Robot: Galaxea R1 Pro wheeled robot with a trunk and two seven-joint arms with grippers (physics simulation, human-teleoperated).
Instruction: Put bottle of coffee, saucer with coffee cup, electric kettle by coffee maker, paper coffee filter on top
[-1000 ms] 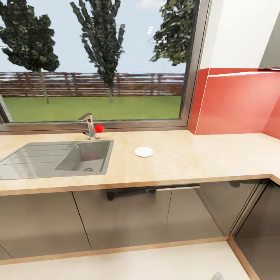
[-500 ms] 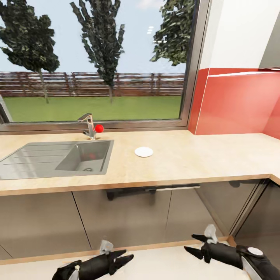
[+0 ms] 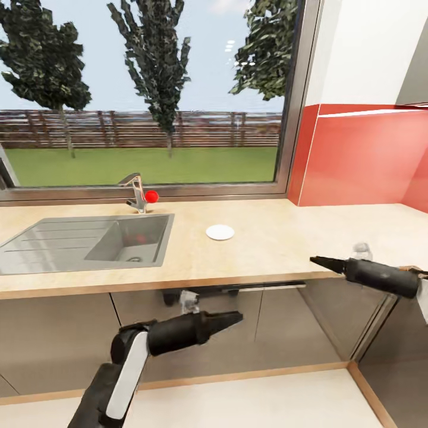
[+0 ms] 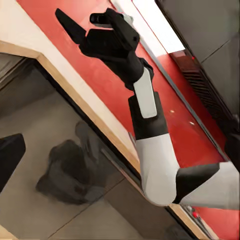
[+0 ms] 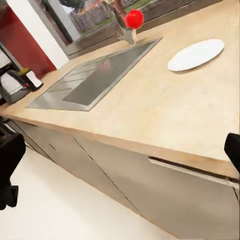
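Note:
The white saucer (image 3: 220,232) lies flat on the beige countertop (image 3: 279,244), right of the sink; the right wrist view shows the saucer (image 5: 196,54) too. My left gripper (image 3: 236,317) hovers in front of the dark cabinet fronts, below the counter edge, open and empty. At counter height on the right, my right gripper (image 3: 318,260) points left, open and empty, well away from the saucer. Its black fingers (image 5: 11,155) frame the right wrist view wide apart. A small pale appliance with black parts (image 5: 17,84) stands past the sink; I cannot tell which it is.
An inset grey sink (image 3: 89,241) with a faucet and red knob (image 3: 151,196) sits left of the saucer. A red backsplash (image 3: 362,157) closes the right end, where the counter turns a corner. Dark cabinet fronts (image 3: 196,333) run below, with pale floor in front.
Both arms have risen into the head view. The left gripper now sits just under the counter edge, and the right one has come up to counter height. The saucer has not moved.

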